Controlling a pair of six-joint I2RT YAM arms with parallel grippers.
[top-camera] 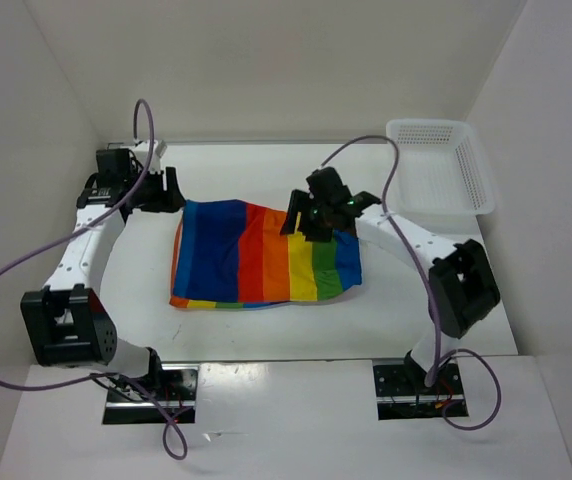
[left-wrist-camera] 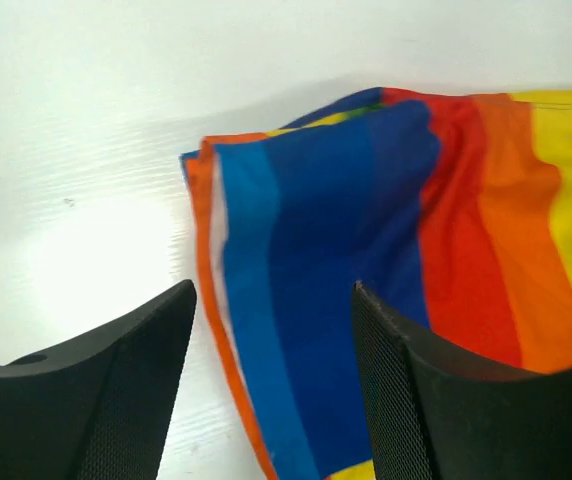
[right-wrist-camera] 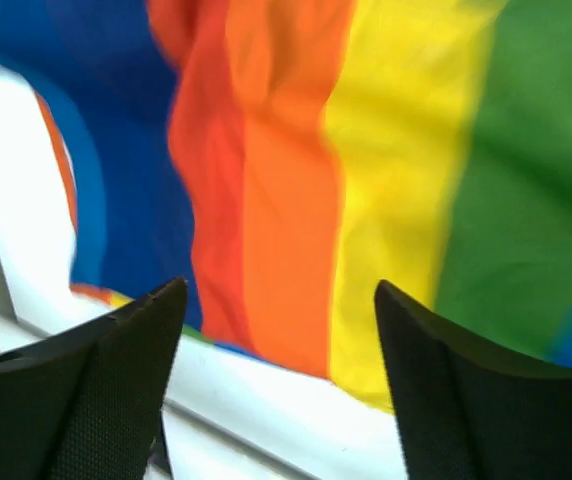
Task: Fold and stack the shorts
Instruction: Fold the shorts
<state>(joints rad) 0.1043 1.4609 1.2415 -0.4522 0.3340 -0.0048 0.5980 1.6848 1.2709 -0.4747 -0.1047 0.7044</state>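
Between the two sets of jaws: shorts (top-camera: 266, 262), rainbow-striped, lying flat on the white surface (top-camera: 266, 335). A navy and blue panel lies at the end nearest the left jaws, with red, orange, yellow and green running toward the right jaws. Layered edges show at the blue end, so the cloth looks doubled over there.

Left jaws: wide apart, holding nothing. They hover well up just off the far blue corner of the shorts, with bare surface under one finger and the orange hem under the other.

Right jaws: wide apart, holding nothing. They hang over the far edge at the yellow-green end. Striped cloth fills the gap beneath them, and they do not touch it.

Beyond the right jaws, off to their outer side: white mesh basket (top-camera: 428, 127), well apart from the shorts.

Step in hand, as judged: both arms lining up on the far edge for a fold.

Next move calls for: both jaws to drop onto that edge, pinch all layers at once, and carry it evenly toward the near edge without dragging the pile.
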